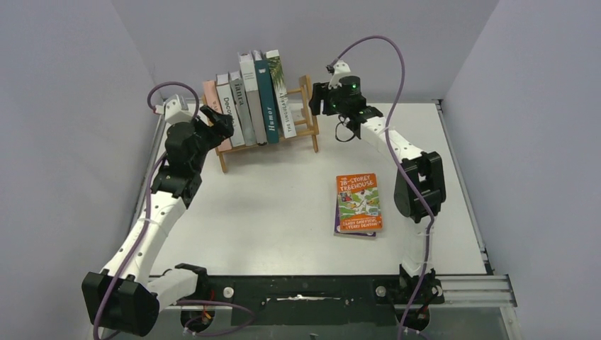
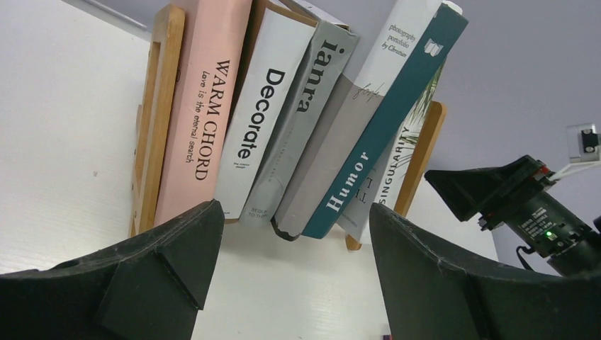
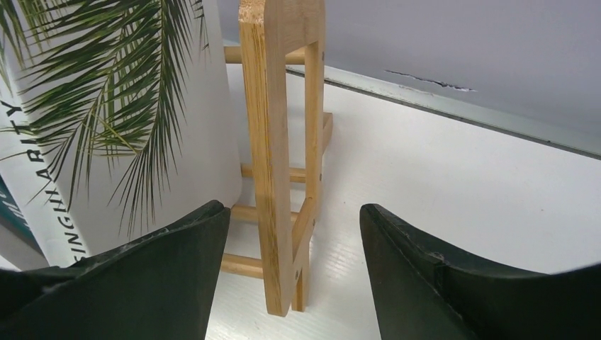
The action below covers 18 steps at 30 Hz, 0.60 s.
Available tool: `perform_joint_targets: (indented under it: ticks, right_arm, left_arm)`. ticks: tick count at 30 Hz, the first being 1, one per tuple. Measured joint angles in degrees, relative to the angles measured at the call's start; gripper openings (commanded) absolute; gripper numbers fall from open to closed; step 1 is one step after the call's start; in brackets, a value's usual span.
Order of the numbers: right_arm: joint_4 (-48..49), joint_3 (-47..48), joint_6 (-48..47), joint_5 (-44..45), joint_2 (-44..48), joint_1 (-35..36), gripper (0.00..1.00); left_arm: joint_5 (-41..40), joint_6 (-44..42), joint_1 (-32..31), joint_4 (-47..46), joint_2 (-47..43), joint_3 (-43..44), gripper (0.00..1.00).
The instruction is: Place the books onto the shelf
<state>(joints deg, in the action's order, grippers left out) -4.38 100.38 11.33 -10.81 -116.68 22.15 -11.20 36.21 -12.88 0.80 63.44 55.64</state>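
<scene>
White tabletop with pale grey walls around it carries the shelf [image 1: 306,106] at the far side, a little left of centre. Six of the books [image 1: 248,99] already stand in it, so I judge that most of the task is done. What is left is the orange paperback [image 1: 358,203], which lies flat on the table right of centre, nearer to the arm bases and well apart from the shelf (a purple edge shows under it; whether this is one more book I cannot tell). The left gripper [image 1: 220,122] hovers at the left end of the row with jaws wide apart and nothing between them. The right gripper [image 1: 322,99] is at the right end of the shelf, jaws also apart and holding nothing. Only the top view shows the paperback. The left wrist view best lets one read the spines, from pink "Warm Chord" [image 2: 205,106] and "Decorate" [image 2: 259,120] to teal "Humor" [image 2: 383,134], and it shows that they do not stand parallel. The right wrist view alone shows closely the palm-leaf book [image 3: 142,106] near the wooden end frame, which is seen ahead between the fingers with a gap on each side.
</scene>
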Motion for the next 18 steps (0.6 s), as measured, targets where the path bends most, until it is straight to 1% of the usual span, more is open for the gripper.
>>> perform_joint_targets:
  ticks: [10,18]
  right_arm:
    - [-0.57,4.48,-0.11,-0.24,-6.73,0.7,0.66]
    - [-2.12,8.15,-0.55,4.37,-10.01,3.89,0.57]
  left_arm:
    - [1.4,0.2,0.0,0.35,-1.44,-0.07,0.75]
    - [2.32,0.2,0.0,0.46,-1.81,-1.81,0.75]
